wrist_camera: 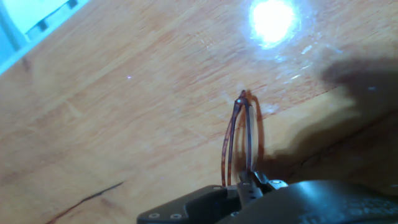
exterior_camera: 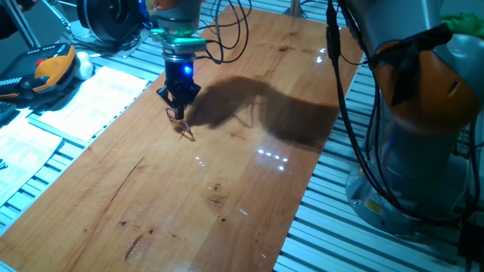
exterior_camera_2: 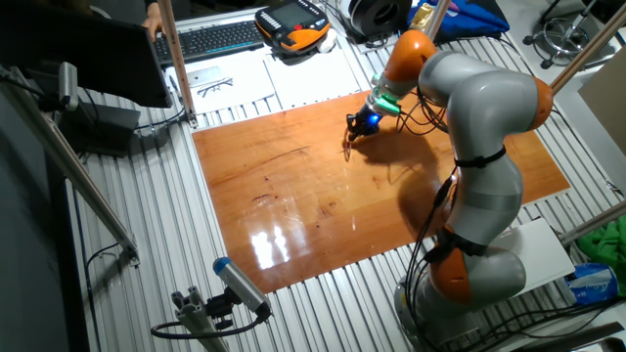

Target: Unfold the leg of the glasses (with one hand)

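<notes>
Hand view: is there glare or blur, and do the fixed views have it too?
Hand view: strong glare spot on the table, glasses slightly soft. One fixed view: small light reflections, arm shadow beside the gripper. Other fixed view: bright reflection near the front edge.

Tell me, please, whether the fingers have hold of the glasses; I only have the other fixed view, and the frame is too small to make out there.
Observer: Yes. In the hand view the fingers are shut on the middle of the glasses.
Operator: Thank you. Are they lying flat on the wood?
Observer: No. One fixed view shows them hanging below the fingers and slanting down toward the wooden table. I cannot tell whether the low end touches it.
Operator: Is a leg swung out yet?
Observer: It seems not. In the hand view the thin wires run close together and meet at the far tip.
</notes>
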`<state>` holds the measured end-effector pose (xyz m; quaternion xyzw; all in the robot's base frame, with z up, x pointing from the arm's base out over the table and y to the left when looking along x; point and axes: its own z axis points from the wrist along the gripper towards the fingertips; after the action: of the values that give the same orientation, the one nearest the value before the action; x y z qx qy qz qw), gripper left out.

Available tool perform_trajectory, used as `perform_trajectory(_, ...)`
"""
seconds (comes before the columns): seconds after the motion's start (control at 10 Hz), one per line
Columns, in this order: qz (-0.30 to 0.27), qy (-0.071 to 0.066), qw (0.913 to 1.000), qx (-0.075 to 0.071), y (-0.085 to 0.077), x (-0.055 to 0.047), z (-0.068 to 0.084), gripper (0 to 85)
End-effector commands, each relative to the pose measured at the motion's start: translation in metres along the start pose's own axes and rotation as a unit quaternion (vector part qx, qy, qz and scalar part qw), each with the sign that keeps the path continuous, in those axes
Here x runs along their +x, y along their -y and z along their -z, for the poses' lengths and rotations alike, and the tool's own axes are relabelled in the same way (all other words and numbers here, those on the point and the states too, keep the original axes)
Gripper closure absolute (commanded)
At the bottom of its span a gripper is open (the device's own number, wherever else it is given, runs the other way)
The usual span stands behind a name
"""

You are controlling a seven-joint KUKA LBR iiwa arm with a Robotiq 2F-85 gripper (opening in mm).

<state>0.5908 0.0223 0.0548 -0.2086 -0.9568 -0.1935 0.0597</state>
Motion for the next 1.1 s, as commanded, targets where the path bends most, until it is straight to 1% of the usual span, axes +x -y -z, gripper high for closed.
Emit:
perform_trajectory(0.0,-0.003,-0.004,1.0,-0.008,-0.0001,-0.0002,0.0001,85.0)
perform_trajectory(0.1,-0.006,-0.005,0.9999,-0.012,-0.0001,-0.0002,0.0004,85.0)
perform_trajectory(0.2,-0.012,-0.008,0.9997,-0.02,0.0002,-0.0003,0.0011,85.0)
perform_trajectory(0.3,-0.014,-0.009,0.9996,-0.024,0.001,-0.0008,0.0022,85.0)
perform_trajectory(0.4,-0.016,-0.011,0.9993,-0.031,0.0015,-0.0012,0.0032,85.0)
perform_trajectory(0.6,-0.008,-0.007,0.9989,-0.046,0.0013,-0.0009,0.0045,85.0)
perform_trajectory(0.7,-0.008,-0.005,0.998,-0.063,0.0018,-0.001,0.0058,85.0)
perform_trajectory(1.0,0.003,0.001,0.9969,-0.079,0.0019,-0.0005,0.0079,85.0)
